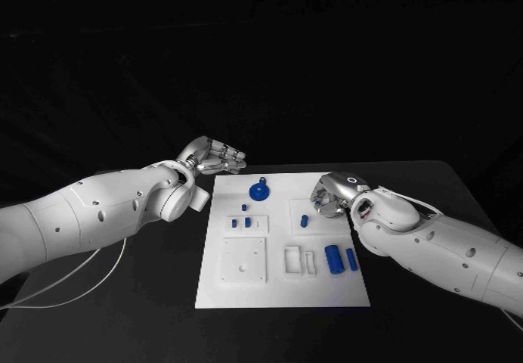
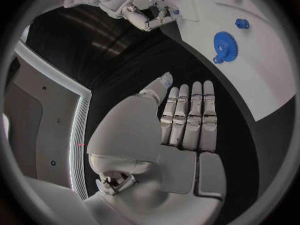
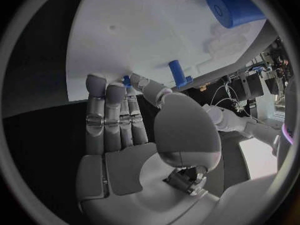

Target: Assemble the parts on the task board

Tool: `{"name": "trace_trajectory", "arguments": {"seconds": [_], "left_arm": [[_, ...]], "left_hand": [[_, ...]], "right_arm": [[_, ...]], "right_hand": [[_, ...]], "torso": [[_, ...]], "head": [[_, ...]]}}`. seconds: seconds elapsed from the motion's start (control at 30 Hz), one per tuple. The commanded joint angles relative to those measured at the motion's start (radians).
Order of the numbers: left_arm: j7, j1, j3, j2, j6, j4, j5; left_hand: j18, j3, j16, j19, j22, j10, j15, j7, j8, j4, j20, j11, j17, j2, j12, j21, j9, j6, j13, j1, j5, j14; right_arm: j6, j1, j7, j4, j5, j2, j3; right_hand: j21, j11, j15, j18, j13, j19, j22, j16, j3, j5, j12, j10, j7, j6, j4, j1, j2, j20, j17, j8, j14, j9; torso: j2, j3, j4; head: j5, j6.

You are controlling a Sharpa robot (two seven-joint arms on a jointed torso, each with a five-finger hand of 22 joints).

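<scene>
Both hands at the far end of the white flat plastic task board [image 1: 283, 242], none of the blue parts firmly in hand yet.

The right silver hand [image 1: 330, 195] lies on the board's right edge, fingers curled towards the thumb, tips touching a small blue piece [image 3: 127, 80]; whether it pinches it I cannot tell. The left silver hand [image 1: 215, 157] hovers off the board's far-left corner, fingers released and flat. The blue toothed plastic gear [image 1: 259, 190] lies near the board's far edge, the short blue peg [image 1: 304, 221] stands mid-board. These parts look light, stiff and smooth: probably best pinched by rim or shaft.
</scene>
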Motion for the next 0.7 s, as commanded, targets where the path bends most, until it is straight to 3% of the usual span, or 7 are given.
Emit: {"name": "trace_trajectory", "arguments": {"seconds": [0.03,0.37,0.6,0.63,0.67,0.7], "left_arm": [[-0.002,0.0,0.001,0.0,0.0,0.002,0.008],[-0.008,0.0,0.001,-0.002,0.0,0.003,0.008],[-0.014,0.0,0.001,-0.004,0.002,0.003,0.009],[-0.015,0.0,0.001,-0.005,0.003,0.003,0.01],[-0.015,0.0,0.001,-0.005,0.003,0.003,0.011],[-0.016,0.0,0.001,-0.005,0.003,0.002,0.012]], "left_hand": [[0.01,-0.003,-0.003,0.007,-0.001,-0.009,0.002,0.0,0.0,0.001,0.0,-0.001,0.0,0.0,-0.003,0.004,0.001,-0.009,-0.001,0.008,-0.005,-0.005],[0.01,-0.005,-0.004,0.008,-0.004,-0.011,0.003,0.0,0.0,0.004,0.001,0.0,0.0,0.001,-0.004,0.004,0.001,-0.01,-0.001,0.006,-0.007,-0.006],[0.011,-0.012,-0.004,0.01,-0.017,-0.013,0.003,0.0,0.0,0.013,0.002,0.001,0.0,0.002,-0.004,0.004,0.001,-0.012,-0.001,0.006,-0.011,-0.008],[0.01,-0.018,-0.003,0.011,-0.021,-0.014,0.004,-0.002,0.0,0.024,0.004,0.001,0.0,0.004,-0.003,0.003,0.001,-0.012,-0.001,-0.005,-0.03,-0.008],[0.009,-0.023,-0.003,0.012,-0.023,-0.014,0.005,-0.003,0.0,0.03,0.005,0.001,0.0,0.006,-0.003,0.002,0.001,-0.012,-0.001,-0.008,-0.078,-0.008],[0.01,-0.031,-0.003,0.014,-0.029,-0.014,0.005,-0.004,0.0,0.036,0.006,0.001,0.0,0.009,-0.003,0.001,0.001,-0.012,-0.001,-0.006,-0.086,-0.008]], "right_arm": [[0.014,-0.006,-0.014,0.002,-0.028,-0.003,-0.004],[0.002,-0.006,-0.032,0.01,-0.053,-0.008,-0.004],[-0.013,-0.006,-0.05,0.019,-0.079,-0.012,-0.004],[-0.015,-0.006,-0.054,0.022,-0.088,-0.013,-0.004],[-0.017,-0.006,-0.056,0.023,-0.092,-0.014,-0.004],[-0.018,-0.006,-0.058,0.024,-0.096,-0.015,-0.004]], "right_hand": [[0.005,-0.014,-0.01,0.011,0.007,0.037,0.003,-0.003,0.007,0.001,0.001,0.036,0.001,0.011,-0.005,0.003,0.007,-0.007,0.002,0.001,0.0,0.002],[0.008,-0.013,-0.013,0.013,0.009,0.036,0.014,-0.007,0.036,0.006,0.003,0.047,-0.001,0.02,-0.023,0.017,0.001,-0.011,0.004,0.002,0.0,0.003],[0.022,-0.016,-0.016,0.014,0.009,0.034,0.033,-0.01,0.088,-0.122,0.002,0.061,-0.007,0.034,-0.032,0.034,0.003,-0.013,0.007,0.001,0.004,0.002],[0.025,-0.016,-0.016,0.013,0.008,0.035,0.034,-0.01,0.083,-0.127,0.001,0.062,-0.006,0.035,-0.031,0.037,0.006,-0.014,0.007,0.001,0.005,0.001],[0.028,-0.017,-0.015,0.011,0.007,0.035,0.034,-0.01,0.071,-0.127,0.0,0.063,-0.007,0.037,-0.027,0.037,0.01,-0.014,0.008,0.001,0.006,0.001],[0.028,-0.018,-0.015,0.009,0.005,0.036,0.034,-0.011,0.053,-0.126,-0.001,0.063,-0.008,0.038,-0.024,0.044,0.015,-0.014,0.008,0.001,0.007,0.0]], "torso": [[0.0,-0.0001,-0.0007],[0.0,-0.0004,0.0003],[0.0,-0.0011,-0.0001],[0.0,-0.0012,0.0002],[0.0,-0.0012,0.0002],[0.0,-0.0012,0.0002]], "head": [[0.0,-0.001],[-0.002,-0.001],[-0.004,-0.002],[-0.004,-0.001],[-0.004,-0.001],[-0.005,0.0]]}}
